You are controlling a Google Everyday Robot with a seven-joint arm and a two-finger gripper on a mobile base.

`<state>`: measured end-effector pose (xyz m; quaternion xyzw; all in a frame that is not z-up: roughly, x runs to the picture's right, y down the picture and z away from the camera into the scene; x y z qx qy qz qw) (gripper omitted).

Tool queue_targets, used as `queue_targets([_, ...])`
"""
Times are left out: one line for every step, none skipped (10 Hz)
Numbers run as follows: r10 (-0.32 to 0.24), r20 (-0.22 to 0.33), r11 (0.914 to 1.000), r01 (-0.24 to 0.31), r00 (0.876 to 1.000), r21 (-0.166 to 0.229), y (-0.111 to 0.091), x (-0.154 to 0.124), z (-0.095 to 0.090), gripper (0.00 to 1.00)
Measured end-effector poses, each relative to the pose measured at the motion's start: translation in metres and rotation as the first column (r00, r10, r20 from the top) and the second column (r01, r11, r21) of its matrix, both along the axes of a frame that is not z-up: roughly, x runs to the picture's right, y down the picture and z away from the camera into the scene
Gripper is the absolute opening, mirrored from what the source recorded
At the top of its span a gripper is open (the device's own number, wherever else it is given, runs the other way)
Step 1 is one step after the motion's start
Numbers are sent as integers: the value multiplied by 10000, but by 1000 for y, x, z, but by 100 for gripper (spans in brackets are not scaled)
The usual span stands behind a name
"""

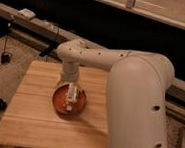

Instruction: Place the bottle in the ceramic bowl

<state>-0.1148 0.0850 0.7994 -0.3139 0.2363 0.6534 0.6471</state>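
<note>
The ceramic bowl (pixel 60 102), orange-red and shallow, sits on the wooden table a little left of its middle. The bottle (pixel 72 97), whitish and slim, is inside the bowl, its length running from the far rim toward the near side. My gripper (pixel 70 85) hangs straight down from the white arm, just above the bowl's far rim and over the bottle's upper end. I cannot tell whether it touches the bottle.
The wooden table (pixel 35 122) is small, with edges close on all sides. My bulky white arm (pixel 138 104) covers its right part. A dark rail with a white box (pixel 26 13) runs behind. Cables (pixel 5 56) lie on the floor at left.
</note>
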Motion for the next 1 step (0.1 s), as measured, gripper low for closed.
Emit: queue_targets([-1,1,10000,1,10000,0,0,0,0,80])
